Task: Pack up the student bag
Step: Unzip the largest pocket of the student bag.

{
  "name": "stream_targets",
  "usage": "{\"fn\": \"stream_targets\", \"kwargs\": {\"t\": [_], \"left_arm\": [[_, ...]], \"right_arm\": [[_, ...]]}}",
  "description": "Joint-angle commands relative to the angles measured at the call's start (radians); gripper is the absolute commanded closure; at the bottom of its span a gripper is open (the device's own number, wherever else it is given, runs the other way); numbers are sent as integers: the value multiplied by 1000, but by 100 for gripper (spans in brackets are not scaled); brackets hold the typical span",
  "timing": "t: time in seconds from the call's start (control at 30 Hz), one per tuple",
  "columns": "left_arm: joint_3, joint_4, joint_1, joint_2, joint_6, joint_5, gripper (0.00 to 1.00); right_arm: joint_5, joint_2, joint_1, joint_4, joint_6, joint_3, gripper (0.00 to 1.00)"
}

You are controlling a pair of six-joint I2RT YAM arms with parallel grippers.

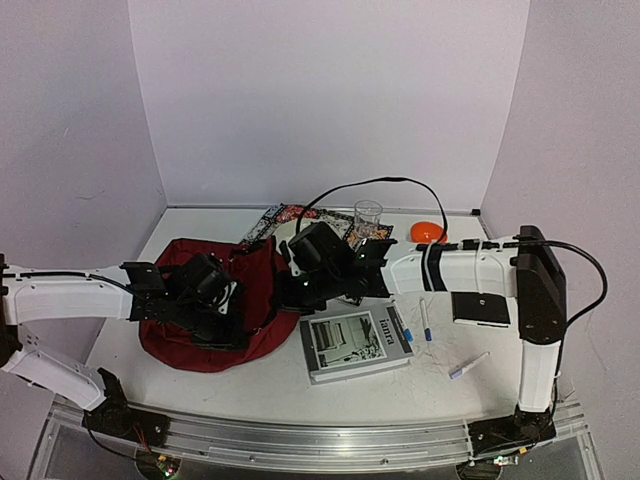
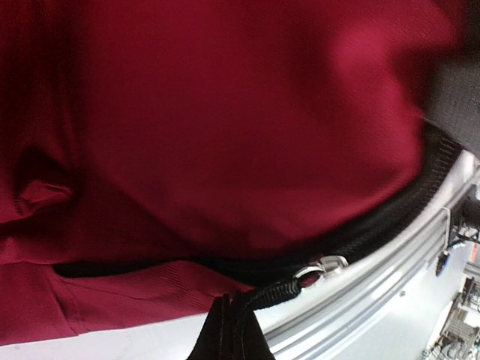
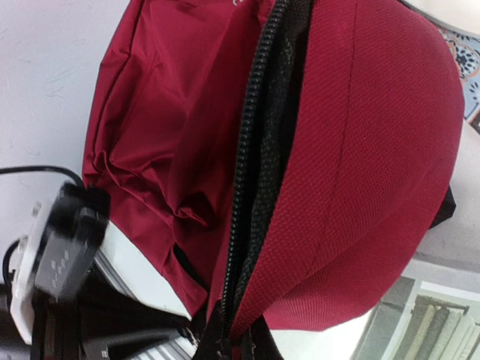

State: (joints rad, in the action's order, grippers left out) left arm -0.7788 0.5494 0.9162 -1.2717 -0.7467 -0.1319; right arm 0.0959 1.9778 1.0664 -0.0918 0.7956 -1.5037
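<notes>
— Bag (image 1: 190, 350) sits on the table (image 1: 250, 390), left of middle: a dark-red floppy heap, with both arms reaching in over it from either side.

— Which arm has hold of it?

— Both, from where I stand. Right gripper (image 3: 229, 341) is pinched tight on the rim, right at the zip (image 3: 251, 150), with red cloth on either side of its fingers.

— And the left?

— Left gripper (image 2: 225, 334) is closed right down as well, jaws together at the edge of the red cloth. A short black cord zip pull runs off from there to the metal zip slider. Whether it has nipped cloth or zip pull I can't tell; it's too blurred that close up.

— Is the bag open?

— Zip's parted, yes. From the right wrist you look along the black teeth into a narrow gap, with black mesh showing inside. The side panel next to it hangs in loose folds.

— What else is out on the table?

— A book (image 1: 355, 343) lies flat just beside the bag, on its right, under the right arm. Further right there's a pen (image 1: 425, 322) with a blue cap, and a pale marker (image 1: 468, 367) well apart from it, nearer the front edge. At the back a clear glass (image 1: 368, 218) stands upright, an orange thing (image 1: 428, 233) near it on the right. Behind the bag lies something flat and patterned (image 1: 285, 213). All of that is outside the bag.
</notes>
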Motion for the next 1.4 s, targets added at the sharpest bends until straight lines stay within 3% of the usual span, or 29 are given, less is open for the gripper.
{"fn": "stream_targets", "kwargs": {"t": [0.0, 0.27, 0.5, 0.73, 0.87, 0.93, 1.0, 1.37], "left_arm": [[49, 91, -62, 44, -18, 75, 100], [119, 108, -154, 91, -16, 48, 100], [142, 160, -164, 136, -61, 76, 100], [154, 244, -164, 214, -174, 180, 100], [140, 268, -165, 259, -190, 213, 100], [109, 268, -165, 266, -180, 213, 92], [69, 266, -164, 264, -166, 217, 77], [-150, 215, -166, 201, -126, 224, 44]], "right_arm": [[26, -122, -13, -20, -40, 34, 100], [29, -225, -44, -20, -57, 89, 100], [19, -301, -85, -24, -77, 141, 100], [24, -340, -105, -47, -79, 175, 100], [101, -298, -103, -74, -77, 157, 100], [137, -270, -93, -109, -67, 151, 100], [158, -228, -69, -131, -64, 126, 100], [191, -20, 30, -245, -23, 13, 100]]}}
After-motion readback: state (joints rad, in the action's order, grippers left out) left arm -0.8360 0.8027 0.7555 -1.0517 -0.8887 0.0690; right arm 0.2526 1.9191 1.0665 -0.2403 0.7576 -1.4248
